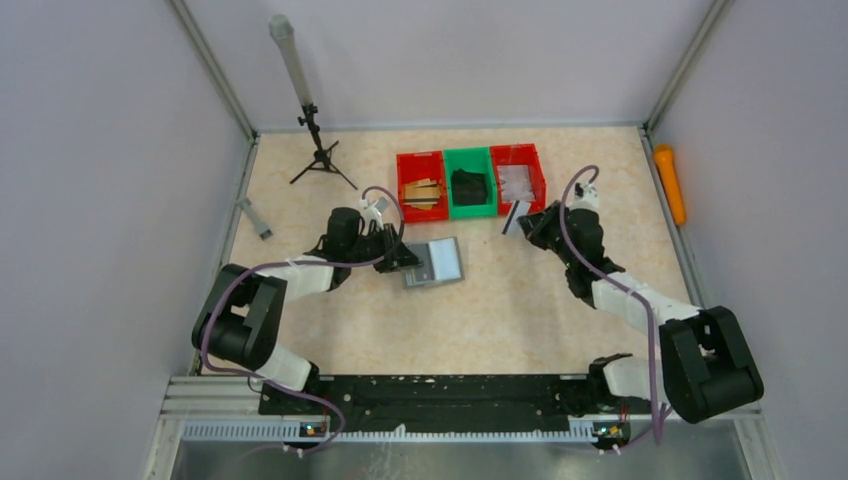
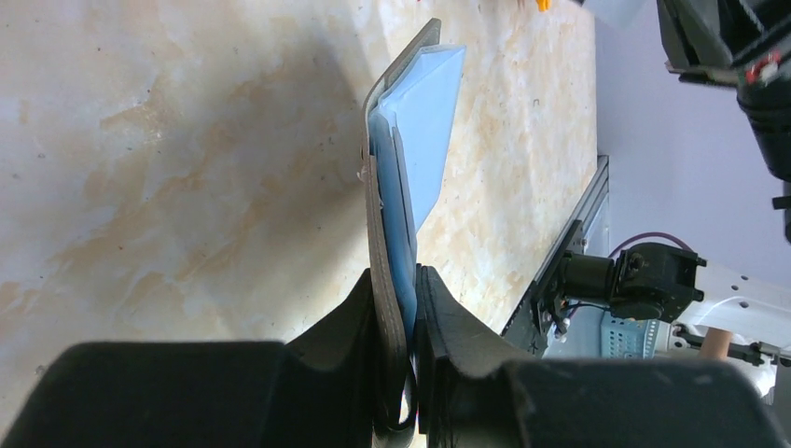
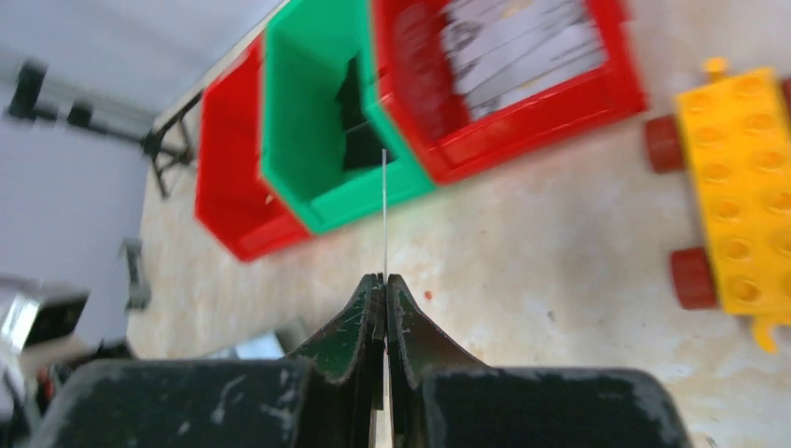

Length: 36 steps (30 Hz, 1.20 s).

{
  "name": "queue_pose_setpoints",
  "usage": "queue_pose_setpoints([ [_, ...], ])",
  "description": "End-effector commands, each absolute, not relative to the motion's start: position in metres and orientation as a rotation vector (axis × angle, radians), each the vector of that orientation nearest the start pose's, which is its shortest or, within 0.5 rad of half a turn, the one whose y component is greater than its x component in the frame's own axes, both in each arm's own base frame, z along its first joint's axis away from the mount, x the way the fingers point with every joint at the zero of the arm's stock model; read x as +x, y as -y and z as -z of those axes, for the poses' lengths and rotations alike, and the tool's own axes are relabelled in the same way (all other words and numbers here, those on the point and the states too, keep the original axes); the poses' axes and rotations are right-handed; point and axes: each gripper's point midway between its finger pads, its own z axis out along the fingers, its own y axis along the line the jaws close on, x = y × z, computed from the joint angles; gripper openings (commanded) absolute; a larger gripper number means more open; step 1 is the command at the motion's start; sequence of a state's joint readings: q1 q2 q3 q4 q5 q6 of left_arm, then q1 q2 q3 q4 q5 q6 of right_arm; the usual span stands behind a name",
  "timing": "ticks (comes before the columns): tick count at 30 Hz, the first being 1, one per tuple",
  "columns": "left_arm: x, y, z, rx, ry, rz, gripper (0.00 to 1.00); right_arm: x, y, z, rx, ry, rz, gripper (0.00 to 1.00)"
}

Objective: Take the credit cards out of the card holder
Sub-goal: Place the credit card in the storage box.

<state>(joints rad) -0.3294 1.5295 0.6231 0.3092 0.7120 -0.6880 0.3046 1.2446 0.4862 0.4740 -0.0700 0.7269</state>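
The card holder (image 1: 433, 262) is open just ahead of my left hand (image 2: 410, 280), whose fingers are clamped on one grey flap, holding it up above the table (image 1: 500, 320) so the silvery-blue pockets (image 2: 424, 121) stay spread and reachable. My right hand (image 3: 383, 280) is pinched shut on a single credit card (image 3: 384, 215), held edge-on straight out past my fingertips. A red bin (image 3: 541, 126) and a green bin (image 3: 354, 201) sit just beyond it, likely the drop-off.
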Motion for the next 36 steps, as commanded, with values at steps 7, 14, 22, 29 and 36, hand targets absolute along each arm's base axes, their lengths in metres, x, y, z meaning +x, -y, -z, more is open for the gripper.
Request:
queue_pose_setpoints([
  [7, 0.295, 0.245, -0.117, 0.115, -2.213, 1.317, 0.19, 0.416, -0.09, -0.172, 1.22, -1.618, -0.604, 0.0],
  [14, 0.295, 0.245, -0.116, 0.113, -2.218, 1.316, 0.17, 0.454, -0.1, -0.174, 1.411, -1.488, -0.716, 0.0],
  [22, 0.295, 0.246, -0.114, 0.106, -2.229, 1.32, 0.17, 0.493, -0.111, -0.176, 1.467, -1.379, -0.805, 0.0],
  [29, 0.295, 0.246, -0.116, 0.111, -2.226, 1.322, 0.15, 0.516, -0.117, -0.16, 1.508, -1.332, -0.796, 0.0],
  [36, 0.296, 0.245, -0.115, 0.112, -2.23, 1.311, 0.15, 0.538, -0.13, -0.154, 1.504, -1.322, -0.781, 0.0],
])
